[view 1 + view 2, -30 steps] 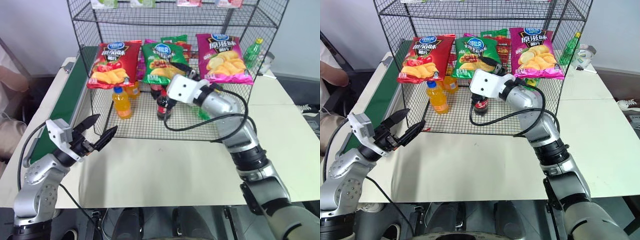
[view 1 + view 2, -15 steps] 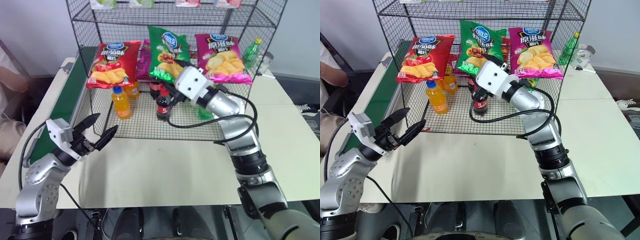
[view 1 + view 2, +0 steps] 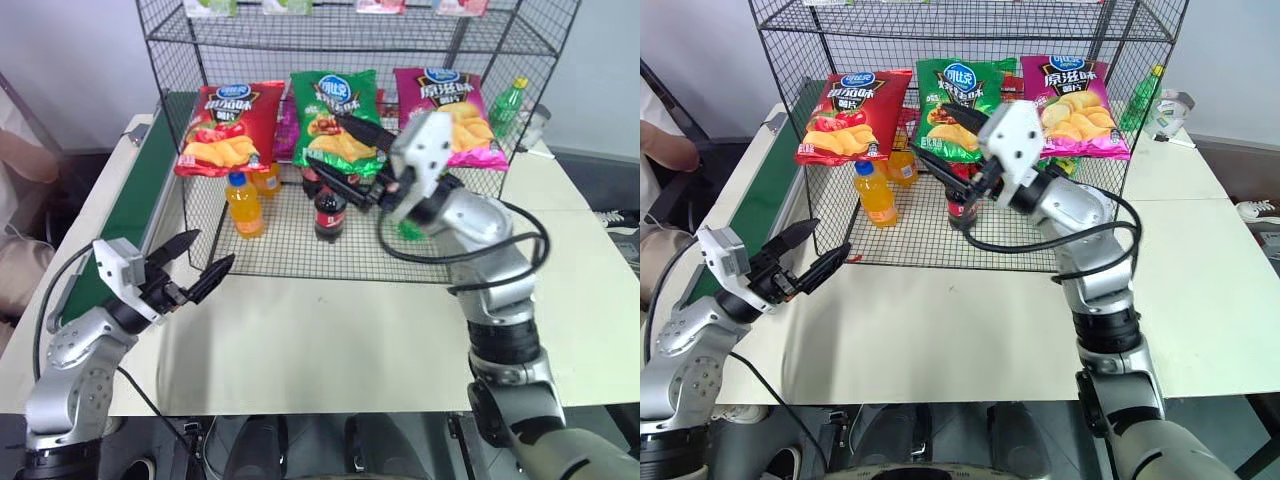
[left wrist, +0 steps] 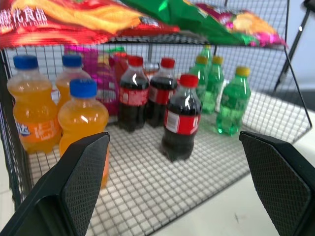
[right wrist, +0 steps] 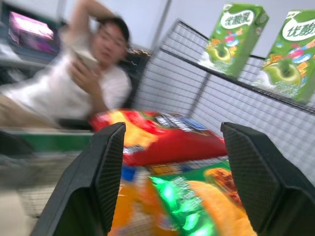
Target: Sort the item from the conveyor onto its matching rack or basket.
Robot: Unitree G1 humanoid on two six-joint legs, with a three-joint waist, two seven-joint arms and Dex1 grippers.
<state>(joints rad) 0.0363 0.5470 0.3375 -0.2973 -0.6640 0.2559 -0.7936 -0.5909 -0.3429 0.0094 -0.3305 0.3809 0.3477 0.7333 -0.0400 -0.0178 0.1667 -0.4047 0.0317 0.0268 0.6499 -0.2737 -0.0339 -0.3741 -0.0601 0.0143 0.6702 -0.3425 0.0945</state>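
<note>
Green bag (image 3: 335,113) on rack (image 3: 300,40), beyond parted right claw (image 3: 345,150).

Bright even light, right wrist view blurred

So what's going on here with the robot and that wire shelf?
The robot is stocking the black wire rack. The green crisp bag lies on a shelf between a red bag and a magenta bag. The right tool is open just in front of it, holding nothing. The left tool hangs open above the table.
</note>
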